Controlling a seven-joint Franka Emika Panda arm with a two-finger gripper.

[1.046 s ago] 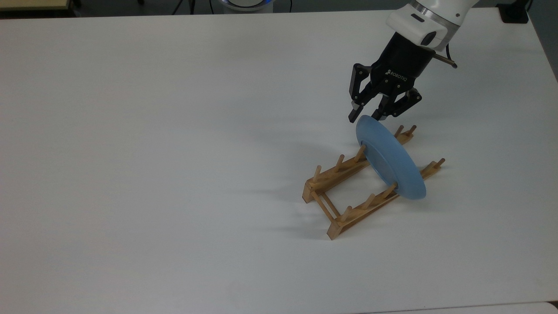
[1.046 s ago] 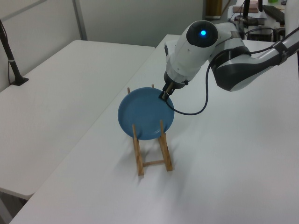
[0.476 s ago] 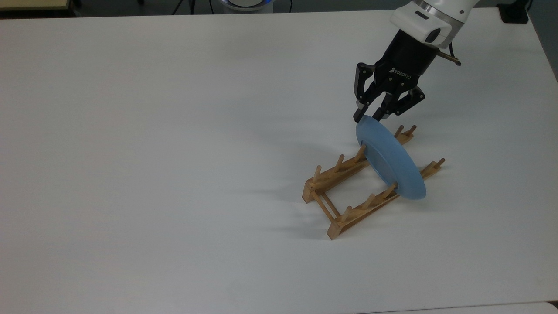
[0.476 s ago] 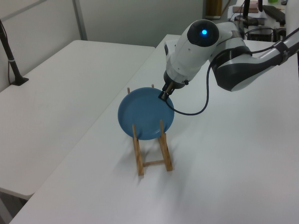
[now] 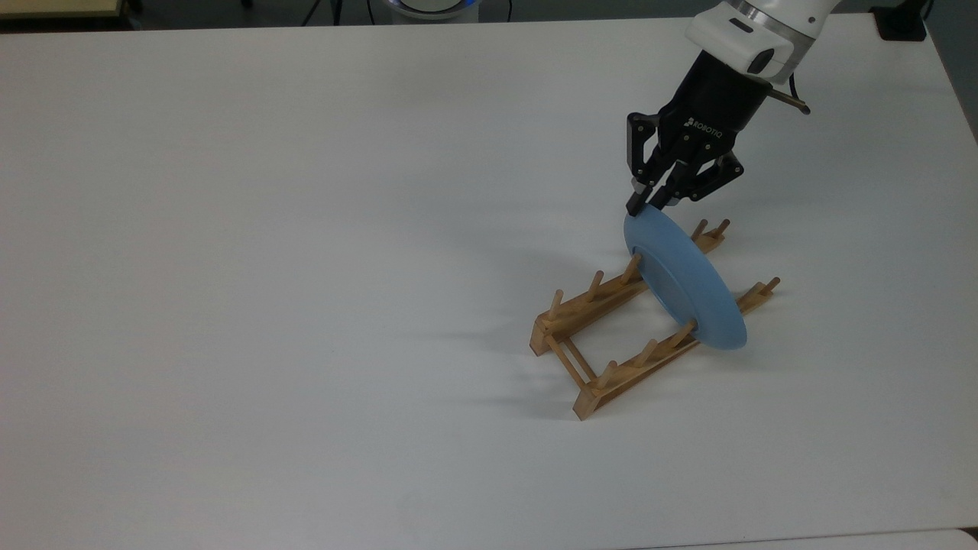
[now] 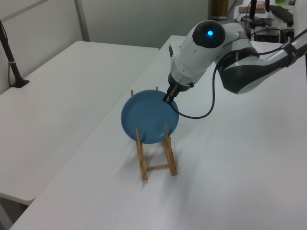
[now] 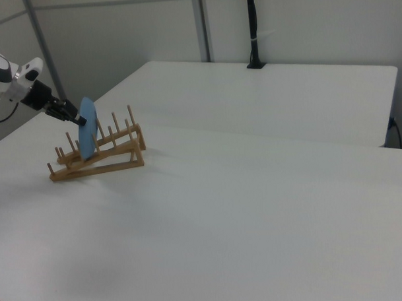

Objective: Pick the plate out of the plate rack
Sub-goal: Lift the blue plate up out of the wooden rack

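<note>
Jaws of the gripper are seen closed on the upper rim of the plate, which is stood on edge between pegs of the plate rack on the white desk.

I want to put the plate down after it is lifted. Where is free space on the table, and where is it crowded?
The table is bare across the top view's whole left and along its bottom edge below the plate rack. It is crowded on the top view's right, where the gripper closes around the top rim of the plate, which stands in the rack.
</note>
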